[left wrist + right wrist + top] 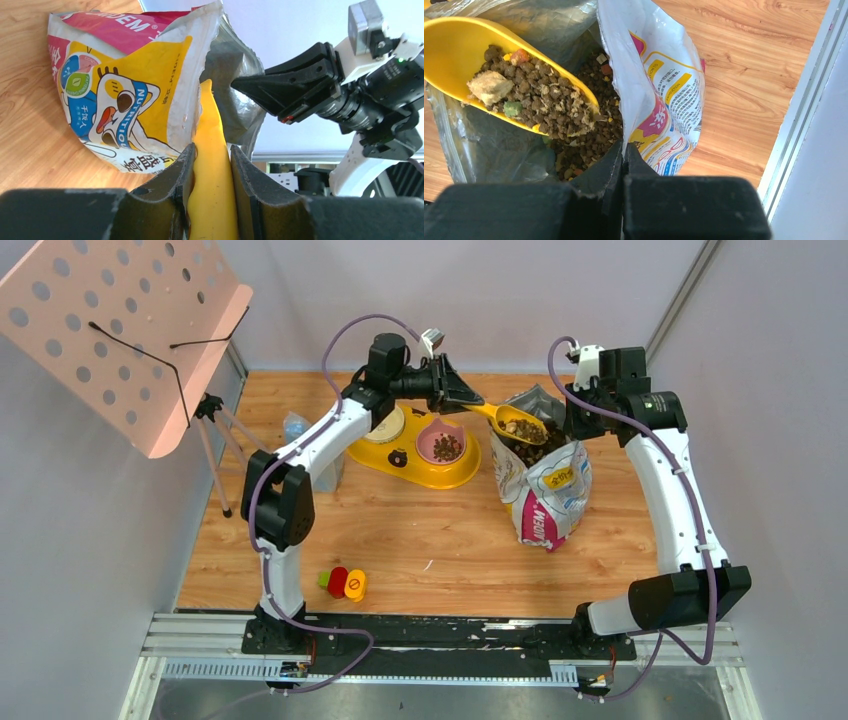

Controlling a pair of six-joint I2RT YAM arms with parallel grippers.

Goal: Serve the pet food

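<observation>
Top external view: the left hand (pixel 468 397) is clamped on the handle of a yellow scoop (pixel 492 411). The scoop's bowl is held above the open mouth of a foil bag (pixel 548 485), which stands on the wooden table (pixel 400 530). The left wrist camera shows the two fingers (pixel 175 175) pressed against either side of that handle at a narrow spread.

The scoop is heaped with pet food (pixel 539 100): dark brown pellets mixed with a pale chunk and a few green and orange bits. More of it fills the bag just under the scoop. Another small portion lies in the pink bowl (pixel 430 440) of a yellow feeder (pixel 400 458), at about 9 o'clock from the bag.

The right hand (pixel 623 150) is at about 1 o'clock from the bag. Its fingers are closed together on the bag's printed rim, pinching the edge and holding the mouth open.

A small red, green and yellow toy (pixel 343 583) lies near the front edge, at about 7 o'clock from the feeder. A pink perforated music stand (pixel 120 330) is at about 10 o'clock from the feeder, off the table's left corner.
</observation>
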